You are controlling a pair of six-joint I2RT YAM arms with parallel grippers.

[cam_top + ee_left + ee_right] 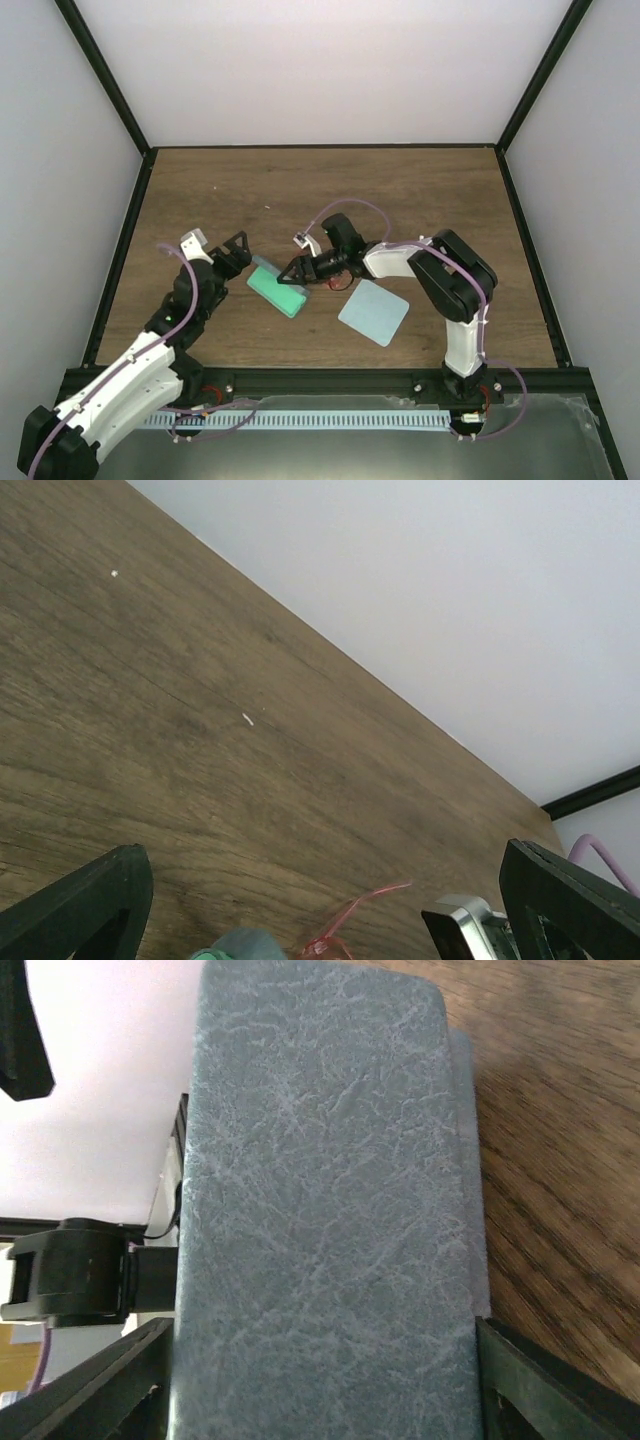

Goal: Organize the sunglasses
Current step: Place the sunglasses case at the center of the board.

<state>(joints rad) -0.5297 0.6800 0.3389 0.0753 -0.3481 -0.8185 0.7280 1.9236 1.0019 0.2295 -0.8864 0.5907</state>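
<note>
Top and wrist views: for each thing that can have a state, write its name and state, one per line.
case: seems open, green inside showing
sunglasses: outside the case, on the table
cloth: spread flat
left fingers: open, empty
right fingers: either side of the case, grip unclear

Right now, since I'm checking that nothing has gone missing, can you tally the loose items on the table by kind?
Sunglasses: 1
Glasses case: 1
Light blue cloth: 1
Total: 3
</note>
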